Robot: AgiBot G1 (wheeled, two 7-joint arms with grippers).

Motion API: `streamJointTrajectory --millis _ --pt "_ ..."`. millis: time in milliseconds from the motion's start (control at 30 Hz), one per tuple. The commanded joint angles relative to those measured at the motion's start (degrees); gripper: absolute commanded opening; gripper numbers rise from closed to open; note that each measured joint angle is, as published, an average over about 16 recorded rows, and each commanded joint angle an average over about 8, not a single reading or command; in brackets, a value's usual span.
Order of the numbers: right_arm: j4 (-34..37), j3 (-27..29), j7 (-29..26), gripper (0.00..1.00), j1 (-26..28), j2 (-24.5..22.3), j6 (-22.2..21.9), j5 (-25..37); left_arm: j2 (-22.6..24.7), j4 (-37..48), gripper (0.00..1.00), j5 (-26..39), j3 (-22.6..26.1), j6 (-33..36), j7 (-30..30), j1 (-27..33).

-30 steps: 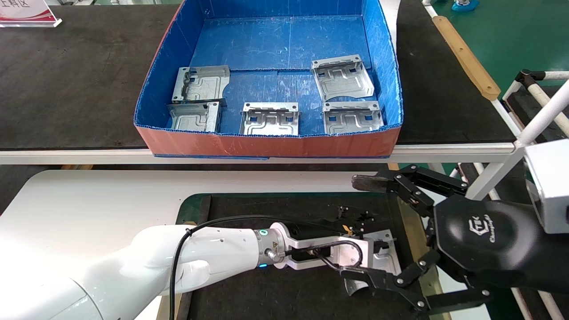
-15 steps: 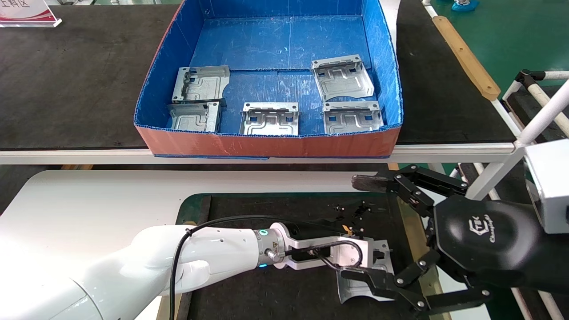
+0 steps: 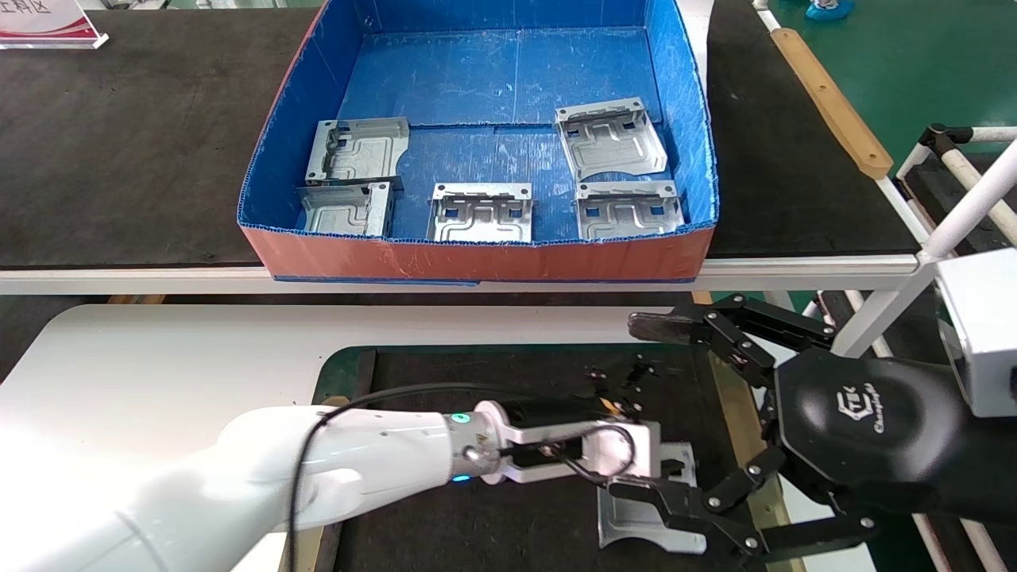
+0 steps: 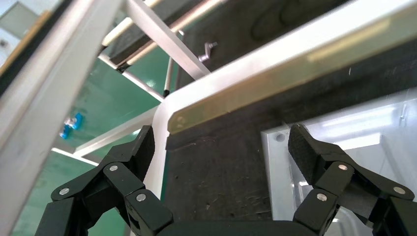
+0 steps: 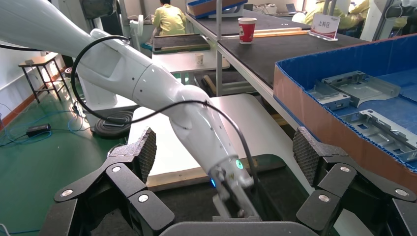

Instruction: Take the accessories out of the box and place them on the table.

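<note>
You have one bracket (image 3: 647,520) down on the tabletop (image 3: 159,357) mat beside your wide-spread left pincer (image 4: 223,147), five accessories (image 3: 481,213) wait in the box (image 3: 477,258), and the right pincer (image 5: 226,152) hangs wide too.

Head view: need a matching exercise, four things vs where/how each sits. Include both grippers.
Things:
1. box
2. loose bracket
3. left gripper
4. right gripper

Places/states:
A. lying flat on the mat
B. open, reaching in from the mat's right edge
C. on the black bench
D. open, low over the mat, on the white arm, next to the loose bracket

Pairs: 1-C, 2-A, 3-D, 4-B
</note>
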State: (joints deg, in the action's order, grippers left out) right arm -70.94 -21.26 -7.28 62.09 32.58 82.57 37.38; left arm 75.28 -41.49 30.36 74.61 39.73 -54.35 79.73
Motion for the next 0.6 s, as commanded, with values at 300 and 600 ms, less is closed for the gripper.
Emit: streamJointTrajectory --millis 300,600 --pt "0.0 0.0 0.0 1.0 0.0 0.0 0.0 0.0 -6.81 -5.42 1.0 1.95 -9.91 7.76 11.01 -3.07" --pt "0.0 0.0 0.0 1.0 0.0 0.0 0.0 0.0 -13.34 -10.63 1.0 3.81 -19.41 15.23 21.57 -6.02"
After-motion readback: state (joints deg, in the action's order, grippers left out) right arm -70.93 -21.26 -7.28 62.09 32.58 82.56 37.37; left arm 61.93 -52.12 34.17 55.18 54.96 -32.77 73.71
